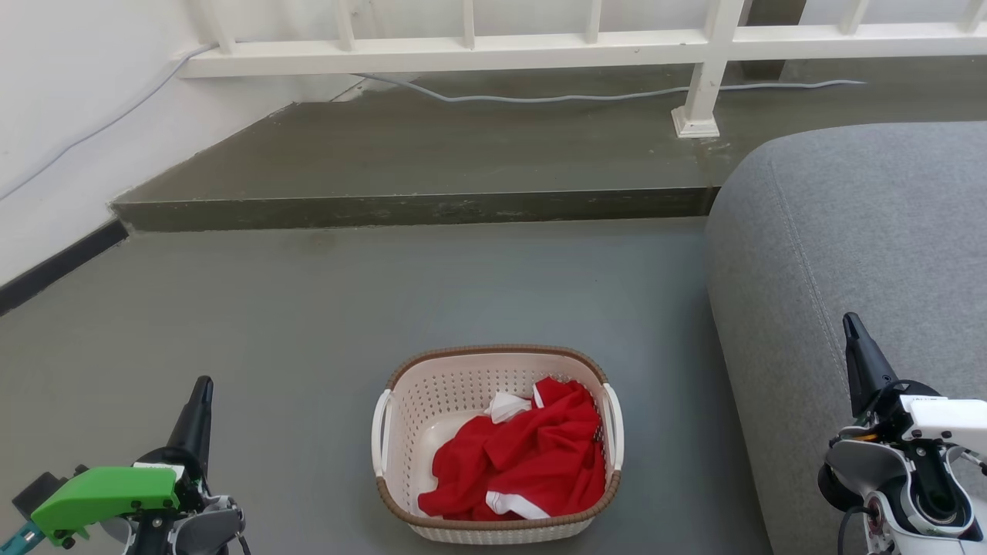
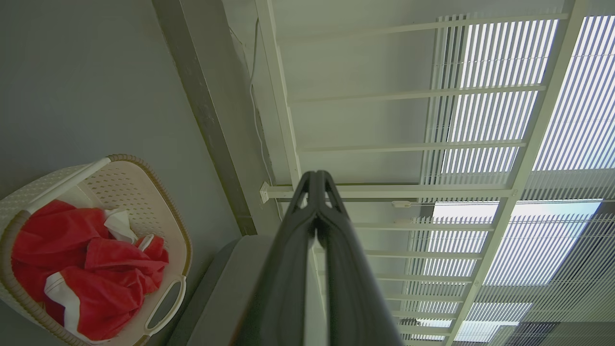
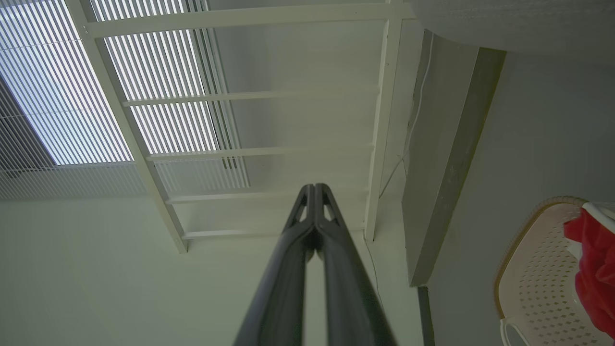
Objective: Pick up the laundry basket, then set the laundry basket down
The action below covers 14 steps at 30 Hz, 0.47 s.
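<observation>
I hold my left pincer (image 1: 202, 391) and right pincer (image 1: 851, 327) raised either side of the laundry basket (image 1: 493, 351), both clenched on nothing, well apart from it.

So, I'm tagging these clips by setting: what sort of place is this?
Likely a living space indoors, perhaps a home: a grey sofa beside the laundry basket of red clothes, with a white railing behind.

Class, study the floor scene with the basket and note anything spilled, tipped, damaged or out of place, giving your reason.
Nothing really stands out. The laundry basket stands upright on the floor, looking intact, with the red garment crumpled inside it. The only loose item is a grey cable trailing along the raised step under the railing.
</observation>
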{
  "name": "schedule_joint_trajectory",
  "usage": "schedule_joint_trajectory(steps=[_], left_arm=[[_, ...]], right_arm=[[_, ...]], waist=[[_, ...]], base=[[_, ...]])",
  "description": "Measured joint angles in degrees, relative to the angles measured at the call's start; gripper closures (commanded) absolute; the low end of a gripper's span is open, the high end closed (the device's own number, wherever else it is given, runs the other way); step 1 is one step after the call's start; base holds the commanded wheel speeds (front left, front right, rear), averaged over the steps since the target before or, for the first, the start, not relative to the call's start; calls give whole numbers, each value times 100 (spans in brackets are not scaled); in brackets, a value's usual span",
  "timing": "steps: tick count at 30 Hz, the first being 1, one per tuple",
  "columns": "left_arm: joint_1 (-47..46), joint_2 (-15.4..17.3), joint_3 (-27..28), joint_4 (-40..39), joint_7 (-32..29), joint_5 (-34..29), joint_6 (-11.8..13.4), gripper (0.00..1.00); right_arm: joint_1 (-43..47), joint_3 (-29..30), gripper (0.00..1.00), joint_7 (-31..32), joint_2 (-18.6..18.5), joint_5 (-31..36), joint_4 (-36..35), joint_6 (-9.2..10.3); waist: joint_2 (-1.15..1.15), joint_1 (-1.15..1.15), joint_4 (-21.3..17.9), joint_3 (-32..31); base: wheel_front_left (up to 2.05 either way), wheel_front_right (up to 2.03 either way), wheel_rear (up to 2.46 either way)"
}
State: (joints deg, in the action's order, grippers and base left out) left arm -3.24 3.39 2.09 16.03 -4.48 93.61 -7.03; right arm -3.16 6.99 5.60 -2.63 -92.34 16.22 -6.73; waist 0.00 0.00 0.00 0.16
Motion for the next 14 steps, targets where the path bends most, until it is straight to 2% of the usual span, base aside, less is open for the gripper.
schedule_joint_trajectory(steps=[14], left_arm=[[0,-1,4,-7,0,0,0,100]], right_arm=[[0,1,100,0,1,0,-4,0]], waist=[[0,0,0,0]], base=[[0,0,0]])
